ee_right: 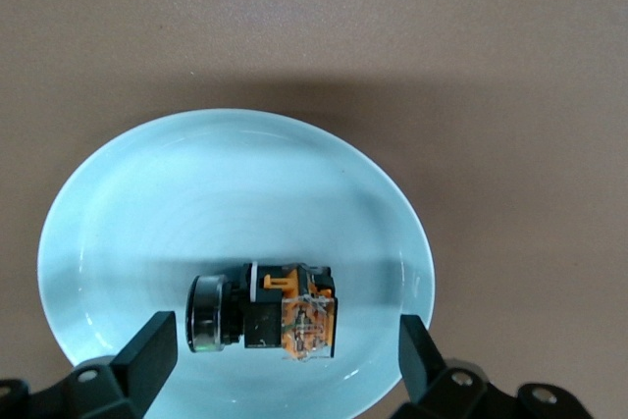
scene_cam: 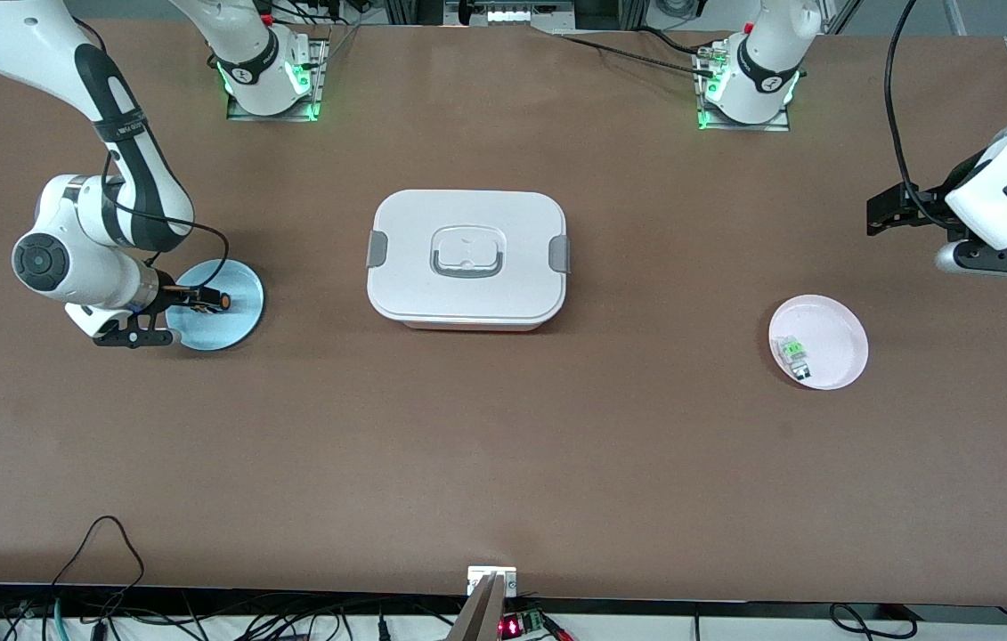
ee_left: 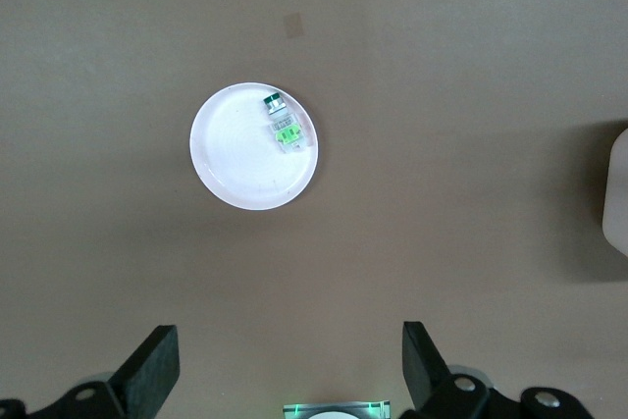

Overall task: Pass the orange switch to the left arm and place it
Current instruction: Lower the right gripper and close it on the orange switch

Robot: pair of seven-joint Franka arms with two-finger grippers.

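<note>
The orange switch [scene_cam: 212, 300] lies on its side on a light blue plate [scene_cam: 236, 322] toward the right arm's end of the table. In the right wrist view the switch [ee_right: 270, 309] shows black and orange with a round face, on that plate [ee_right: 196, 193]. My right gripper [scene_cam: 205, 301] is low over the plate, open, with one finger on each side of the switch [ee_right: 289, 350]. My left gripper [scene_cam: 890, 214] is open and empty [ee_left: 289, 360], waiting up over the left arm's end of the table. The white lidded box [scene_cam: 467, 258] stands mid-table between the plates.
A pale pink plate [scene_cam: 834, 331] toward the left arm's end holds a small clear-white part with a green top [scene_cam: 794, 353]. Both show in the left wrist view: the plate [ee_left: 240, 159], the part [ee_left: 285, 130], and the box's edge [ee_left: 618, 193]. Cables run along the table's near edge.
</note>
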